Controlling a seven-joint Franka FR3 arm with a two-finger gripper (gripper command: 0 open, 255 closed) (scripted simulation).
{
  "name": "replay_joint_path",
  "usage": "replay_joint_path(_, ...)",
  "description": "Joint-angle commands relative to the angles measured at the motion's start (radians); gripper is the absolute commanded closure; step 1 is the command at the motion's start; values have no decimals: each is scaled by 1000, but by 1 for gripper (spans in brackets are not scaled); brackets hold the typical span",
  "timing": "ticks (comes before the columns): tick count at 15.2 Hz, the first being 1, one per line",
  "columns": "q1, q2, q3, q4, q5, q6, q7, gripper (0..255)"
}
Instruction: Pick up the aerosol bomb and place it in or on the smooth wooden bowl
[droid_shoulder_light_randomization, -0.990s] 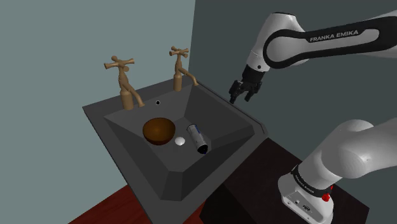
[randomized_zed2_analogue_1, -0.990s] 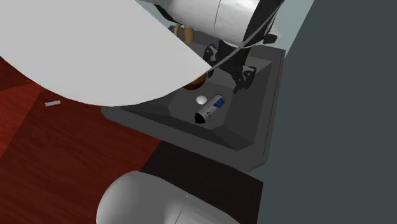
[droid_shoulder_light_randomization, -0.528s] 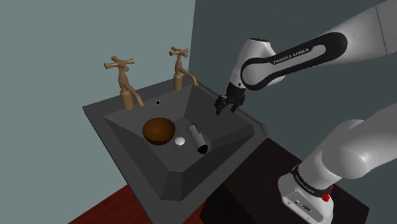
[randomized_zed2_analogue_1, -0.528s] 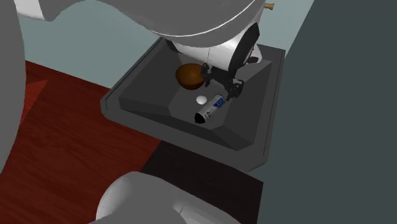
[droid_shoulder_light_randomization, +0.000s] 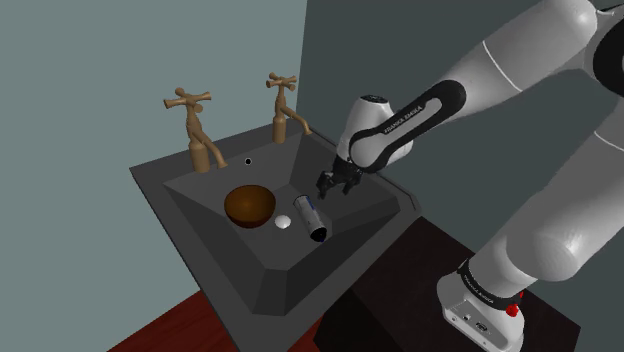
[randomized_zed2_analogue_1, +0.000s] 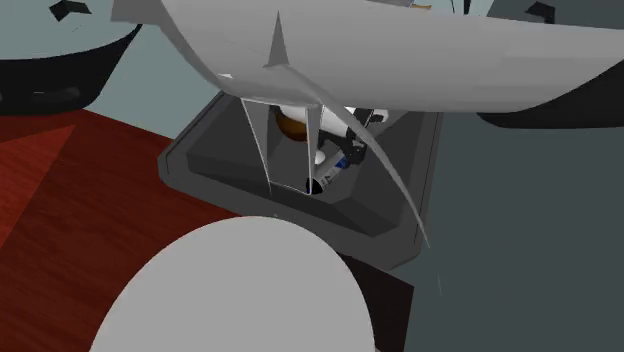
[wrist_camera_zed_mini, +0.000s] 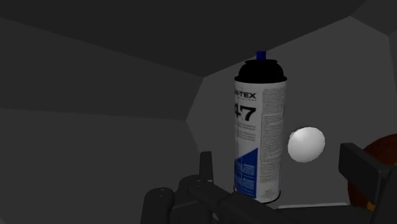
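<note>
We log the black two-finger hand (droid_shoulder_light_randomization: 331, 188) down over the dark grey sink basin (droid_shoulder_light_randomization: 230, 265), fingers spread and gripping nothing. The white aerosol can with blue label and black cap (wrist_camera_zed_mini: 257, 127) lies on its side on the basin floor just ahead of the hand, untouched. A small white ball (wrist_camera_zed_mini: 305, 144) rests just beside the can. The round brown wooden bowl (droid_shoulder_light_randomization: 249, 204) sits beyond it.

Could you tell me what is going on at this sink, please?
The white Franka arm extends into the dark sink, and its claw hangs open just above an aerosol can that lies on its side on the basin floor. The can is not gripped yet. A brown bowl sits nearby, empty, with a small white ball between bowl and can.
</note>
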Motion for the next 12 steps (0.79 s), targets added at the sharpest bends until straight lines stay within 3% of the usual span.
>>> replay_joint_path(1, 5, 92, -2, 31, -23, 62, 27, 0)
replay_joint_path(8, 74, 397, -52, 188, -97, 214, 123, 0)
replay_joint_path(12, 89, 469, -63, 222, -103, 253, 130, 0)
